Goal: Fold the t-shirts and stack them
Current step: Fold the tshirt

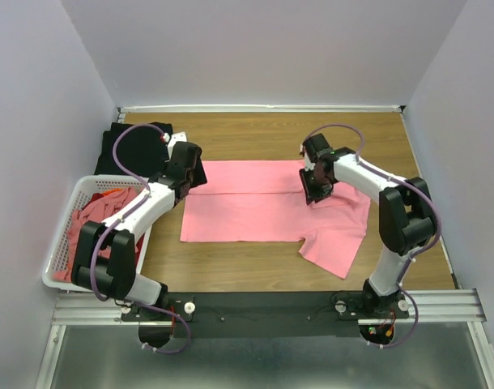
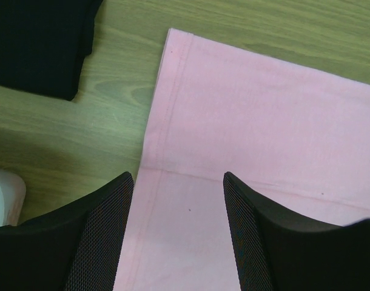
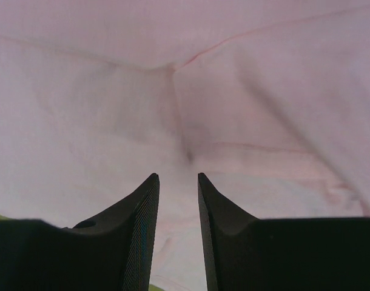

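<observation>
A pink t-shirt (image 1: 247, 212) lies spread flat in the middle of the wooden bench (image 1: 231, 138). A fold line runs across its far part, and one sleeve sticks out at its near right corner. The left end effector (image 2: 177, 179) hangs over the shirt's far left corner with its fingers (image 2: 100, 230) spread wide and nothing between them. The right end effector (image 3: 178, 177) sits low over the shirt's right side, near a crease. Its jaws are a narrow way apart, with cloth showing through the gap but no cloth clamped. A black t-shirt (image 1: 125, 150) lies beyond the pink shirt's far left corner. Left of the pink shirt, a white basket (image 1: 59, 235) holds salmon and red shirts (image 1: 93, 215).
</observation>
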`<action>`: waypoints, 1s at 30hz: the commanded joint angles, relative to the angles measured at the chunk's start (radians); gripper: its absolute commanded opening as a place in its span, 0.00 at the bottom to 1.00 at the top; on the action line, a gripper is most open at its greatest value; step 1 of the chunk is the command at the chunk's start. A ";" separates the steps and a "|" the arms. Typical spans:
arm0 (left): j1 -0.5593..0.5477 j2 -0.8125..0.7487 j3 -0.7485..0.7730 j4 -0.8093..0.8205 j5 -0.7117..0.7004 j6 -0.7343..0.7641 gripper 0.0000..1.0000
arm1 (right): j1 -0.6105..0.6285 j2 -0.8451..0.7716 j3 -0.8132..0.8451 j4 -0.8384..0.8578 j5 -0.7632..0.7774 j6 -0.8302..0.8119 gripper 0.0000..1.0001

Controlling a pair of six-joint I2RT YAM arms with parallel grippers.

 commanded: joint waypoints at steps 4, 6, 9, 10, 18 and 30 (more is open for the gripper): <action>-0.003 0.009 -0.058 0.040 0.004 0.005 0.69 | 0.029 -0.014 -0.073 0.074 0.114 0.079 0.40; -0.003 0.009 -0.058 0.043 0.002 0.005 0.69 | 0.031 -0.005 -0.073 0.087 0.109 0.081 0.40; -0.005 0.008 -0.060 0.043 -0.002 0.005 0.69 | 0.039 0.018 -0.075 0.094 0.094 0.078 0.38; -0.005 0.006 -0.062 0.043 -0.002 0.005 0.69 | 0.042 0.021 -0.077 0.097 0.094 0.079 0.37; -0.009 0.005 -0.066 0.041 -0.004 0.006 0.69 | 0.049 0.040 -0.096 0.111 0.120 0.093 0.28; -0.018 0.005 -0.069 0.044 -0.002 0.005 0.69 | 0.065 0.020 -0.123 0.108 0.152 0.105 0.04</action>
